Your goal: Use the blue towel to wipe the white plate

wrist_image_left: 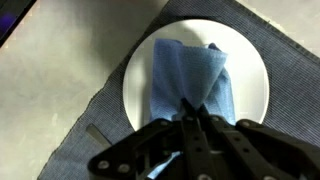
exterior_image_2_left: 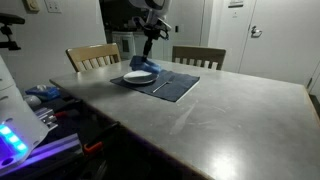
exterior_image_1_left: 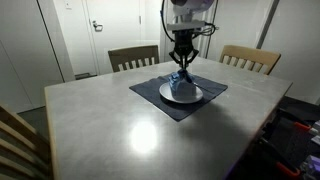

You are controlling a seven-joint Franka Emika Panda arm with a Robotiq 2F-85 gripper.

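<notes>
Fingers (wrist_image_left: 170, 138) pinch blue towel (wrist_image_left: 188, 75); contact blurred.

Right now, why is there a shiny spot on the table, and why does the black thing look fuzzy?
In an exterior view, light bounces off the table as glare; in the wrist view, the tool is very close to the camera and blurry, while the blue towel and white plate look sharper.

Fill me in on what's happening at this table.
The robot arm's gripper is shut on a bunched fold of a blue towel, which hangs over a white plate. The plate sits on a dark placemat on the grey table. From above, the towel hides the middle of the plate, and the rim shows around it.
</notes>
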